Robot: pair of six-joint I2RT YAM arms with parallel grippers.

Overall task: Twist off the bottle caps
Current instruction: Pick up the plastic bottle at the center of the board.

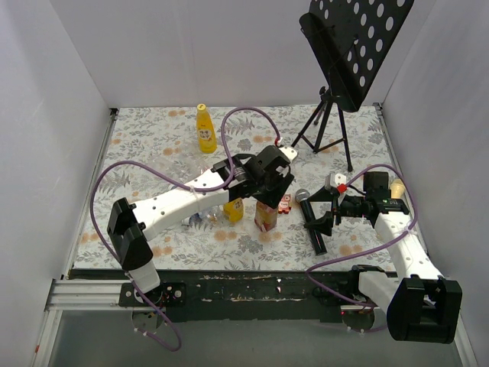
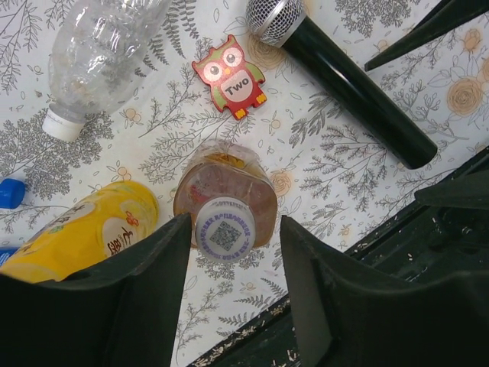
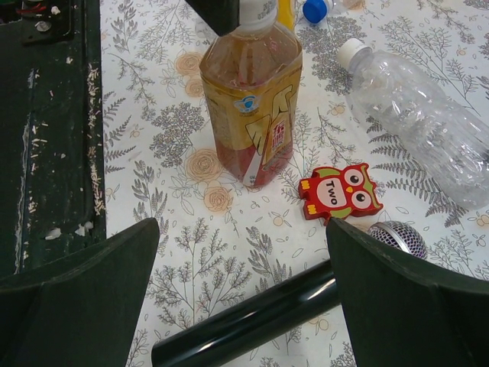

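A squat brown bottle [image 3: 252,99] with a red and gold label stands upright at mid-table [image 1: 266,217]. Its white cap [image 2: 225,230], printed with a code, shows from straight above. My left gripper [image 2: 235,229] straddles that cap: the left finger touches its side, and a gap remains on the right. The jaws are open. A yellow bottle [image 2: 84,229] stands close beside it. A clear bottle [image 2: 99,53] lies on its side with a white cap [image 2: 63,125]. My right gripper [image 3: 243,229] hangs wide open over the black microphone [image 3: 252,317], holding nothing.
A second yellow bottle [image 1: 205,128] stands at the back. A red owl tile [image 3: 340,191] lies between the brown bottle and the microphone. A blue cap [image 3: 314,9] shows beyond the brown bottle. A music stand [image 1: 344,46] on a tripod fills the back right.
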